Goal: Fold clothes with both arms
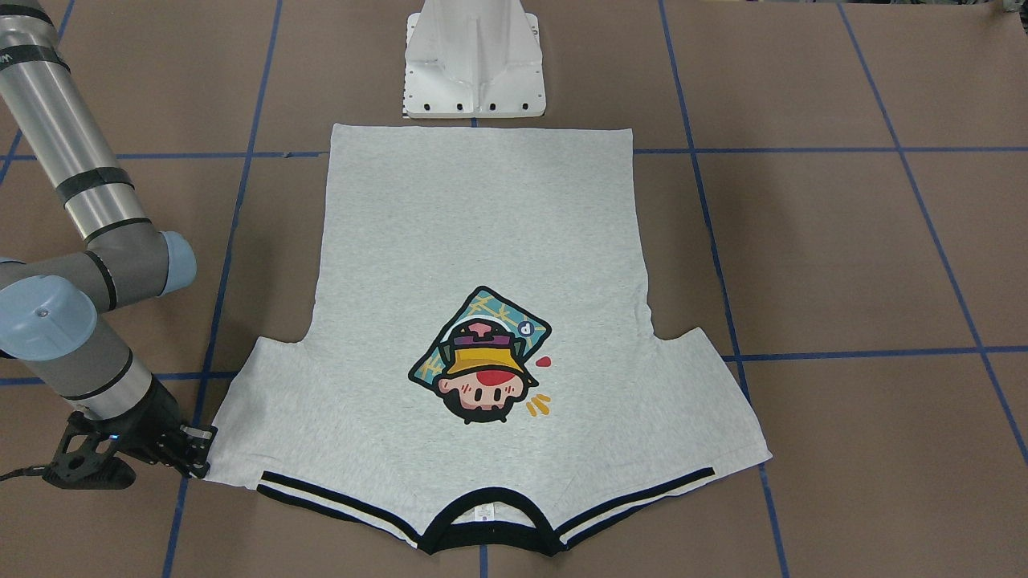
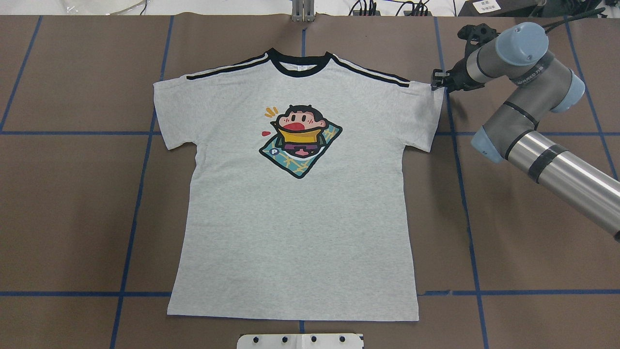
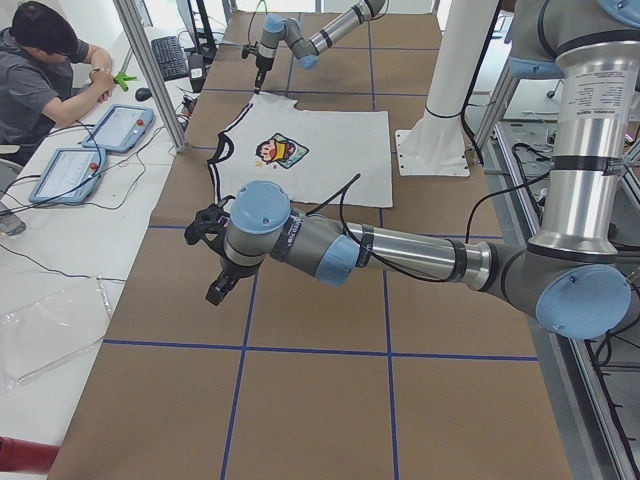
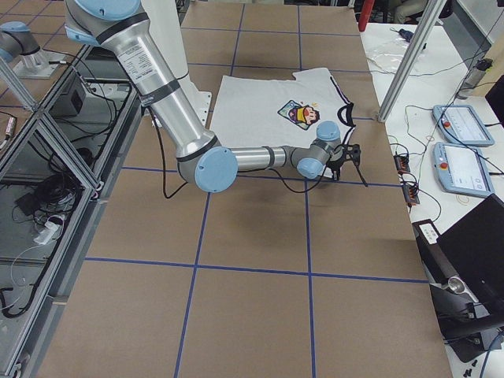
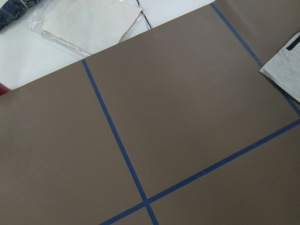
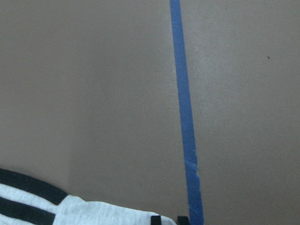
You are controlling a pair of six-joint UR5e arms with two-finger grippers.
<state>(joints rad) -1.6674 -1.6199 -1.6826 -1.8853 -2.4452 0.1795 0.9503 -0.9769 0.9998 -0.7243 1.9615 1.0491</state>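
Nearest the pedestal [image 2: 300, 341], the grey T-shirt [image 2: 295, 232] lies flat on the brown table [image 2: 72, 194], print up, collar far. A clean fold, I judge, needs both far sleeve corners pinched and lifted evenly. The right gripper [image 2: 436, 82] sits low at the right sleeve corner, elbow folded back, fingers narrowly apart, the sleeve's edge seen between. The left gripper [image 3: 214, 296] hangs well apart from the shirt; it is empty, but whether open or closed cannot be told.

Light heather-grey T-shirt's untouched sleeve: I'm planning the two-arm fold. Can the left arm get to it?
Probably yes: the left gripper hangs near that sleeve, with only brown taped table between them.
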